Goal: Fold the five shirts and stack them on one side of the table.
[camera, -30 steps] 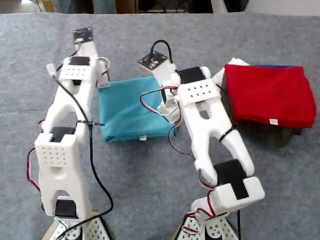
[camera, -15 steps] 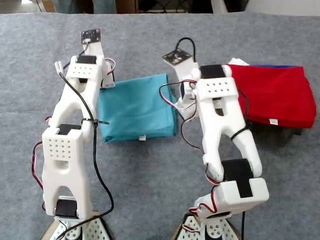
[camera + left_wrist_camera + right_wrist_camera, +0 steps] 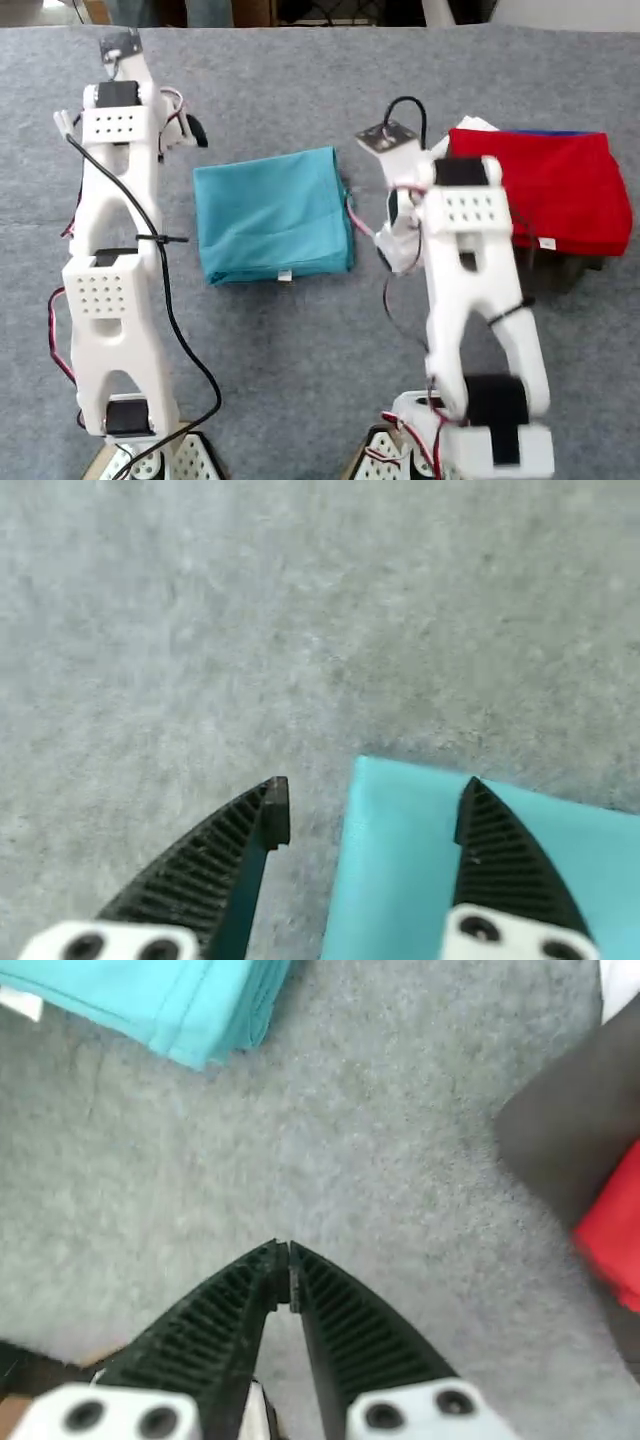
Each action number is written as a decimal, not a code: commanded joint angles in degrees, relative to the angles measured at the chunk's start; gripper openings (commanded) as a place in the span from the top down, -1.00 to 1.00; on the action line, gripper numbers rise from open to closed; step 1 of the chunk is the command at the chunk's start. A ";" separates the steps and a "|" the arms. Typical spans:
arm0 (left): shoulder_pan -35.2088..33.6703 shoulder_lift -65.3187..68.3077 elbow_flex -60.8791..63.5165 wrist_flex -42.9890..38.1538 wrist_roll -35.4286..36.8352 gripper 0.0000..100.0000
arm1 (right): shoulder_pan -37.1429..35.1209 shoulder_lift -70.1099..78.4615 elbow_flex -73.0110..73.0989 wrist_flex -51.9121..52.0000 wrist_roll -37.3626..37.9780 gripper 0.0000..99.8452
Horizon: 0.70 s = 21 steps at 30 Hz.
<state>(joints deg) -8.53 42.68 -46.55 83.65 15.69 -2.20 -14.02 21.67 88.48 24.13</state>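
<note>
Left hand (image 3: 374, 802) open, right hand (image 3: 283, 1260) closed, both empty
Teal shirt (image 3: 272, 215) folded into a neat rectangle on the table (image 3: 300, 340), red shirt (image 3: 545, 190) folded nearby

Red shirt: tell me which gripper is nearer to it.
Right. The right gripper is between the teal shirt and the red shirt; the left gripper is at the teal shirt's opposite edge.

The left gripper (image 3: 375, 810) hangs, jaws apart, the teal shirt (image 3: 400, 890) corner at its twelve o'clock: one fingertip (image 3: 482, 825) over cloth, the other over grey felt (image 3: 250, 610).
</note>
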 commanded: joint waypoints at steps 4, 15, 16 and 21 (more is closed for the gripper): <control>-0.75 -0.62 -4.35 6.95 1.67 0.40 | -4.04 -11.65 18.86 -21.27 -13.63 0.95; -0.22 1.67 -6.37 9.67 4.75 0.41 | -15.21 4.44 12.53 -34.46 -41.93 0.42; -0.22 2.11 -6.29 9.49 4.66 0.41 | -15.21 6.64 10.77 -34.73 -44.40 0.42; 0.31 4.75 -6.46 8.09 4.66 0.41 | -15.30 16.84 1.10 -34.46 -50.81 0.42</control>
<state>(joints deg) -8.88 48.04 -50.59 92.70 20.00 -16.53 -0.66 29.05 54.64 -23.52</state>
